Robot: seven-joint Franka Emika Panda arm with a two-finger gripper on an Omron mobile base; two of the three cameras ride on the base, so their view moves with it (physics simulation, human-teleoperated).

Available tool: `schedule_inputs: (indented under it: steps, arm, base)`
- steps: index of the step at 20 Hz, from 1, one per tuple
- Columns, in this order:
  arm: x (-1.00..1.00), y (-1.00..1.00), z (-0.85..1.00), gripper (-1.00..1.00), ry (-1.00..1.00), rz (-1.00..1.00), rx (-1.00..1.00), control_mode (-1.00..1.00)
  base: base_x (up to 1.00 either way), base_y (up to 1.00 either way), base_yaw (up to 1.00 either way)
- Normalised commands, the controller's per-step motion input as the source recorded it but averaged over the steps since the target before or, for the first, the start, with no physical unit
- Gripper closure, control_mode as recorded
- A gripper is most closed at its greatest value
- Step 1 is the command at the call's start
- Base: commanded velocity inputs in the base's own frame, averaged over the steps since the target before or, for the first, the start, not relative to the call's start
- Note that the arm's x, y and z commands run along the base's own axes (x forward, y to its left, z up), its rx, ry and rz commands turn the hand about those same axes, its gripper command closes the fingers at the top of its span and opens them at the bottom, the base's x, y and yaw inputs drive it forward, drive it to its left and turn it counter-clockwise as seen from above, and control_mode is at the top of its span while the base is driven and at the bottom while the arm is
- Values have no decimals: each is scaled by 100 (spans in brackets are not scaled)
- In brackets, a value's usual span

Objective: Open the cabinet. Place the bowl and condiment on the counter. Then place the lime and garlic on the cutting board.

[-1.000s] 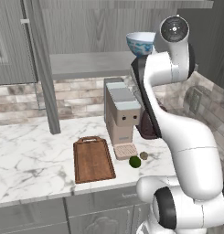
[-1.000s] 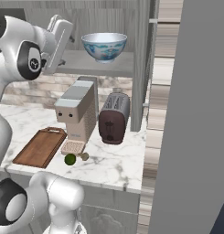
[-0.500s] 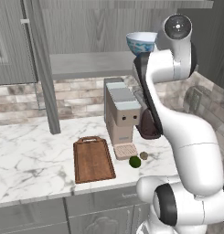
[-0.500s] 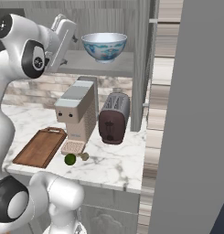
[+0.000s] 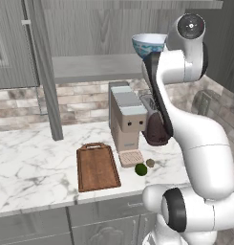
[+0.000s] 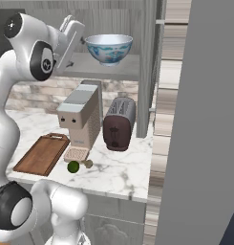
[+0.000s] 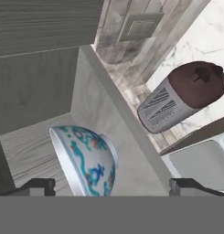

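Cabinet: the cabinet (image 6: 147,57) stands open in the upper half of the right base frame, its grey shelf (image 5: 94,67) running across the upper middle of the left base frame with the bowl at its right end.
Bowl: the bowl (image 6: 109,49) sits upright on the shelf, top centre of the right base frame; in the hand frame the bowl (image 7: 86,160) only looks tipped, from the camera's tilt, at lower left, blue-and-white outside facing the camera.
Fingers: the fingers (image 7: 184,186) are spread wide, one tip at the lower left and one at the lower right of the hand frame, with the bowl between them and nothing grasped.
Arm: the white hand (image 6: 69,39) is raised just left of the bowl in the right base frame, close to it; contact cannot be told.
Tabletop: the tabletop (image 5: 32,162) of white marble fills the lower left of the left base frame.
Cutting board: the cutting board (image 5: 97,166) lies flat at lower centre of that frame, loop handle toward the wall, nothing on it.
Lime: the lime (image 5: 141,169) rests on the tabletop right of the board, in front of the coffee machine (image 5: 128,122).
Garlic: the garlic (image 5: 150,162) lies just right of the lime, apart from the board.
Toaster: a dark toaster (image 6: 118,124) stands right of the coffee machine in the right base frame.
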Motion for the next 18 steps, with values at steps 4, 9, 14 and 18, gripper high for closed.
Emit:
schedule_inputs:
  steps: [4, 9, 14, 18]
  arm:
    - [36, -3, 0, -100, 0, 0, 3, -100]
    - [43, 0, 0, -100, 0, 0, 1, -100]
    - [29, 0, 0, -100, 0, 0, 0, -100]
    - [24, 0, 0, -100, 0, 0, 0, -100]
  base:
    - [0, 0, 0]
    - [0, 0, 0]
    - [0, 0, 0]
    - [0, 0, 0]
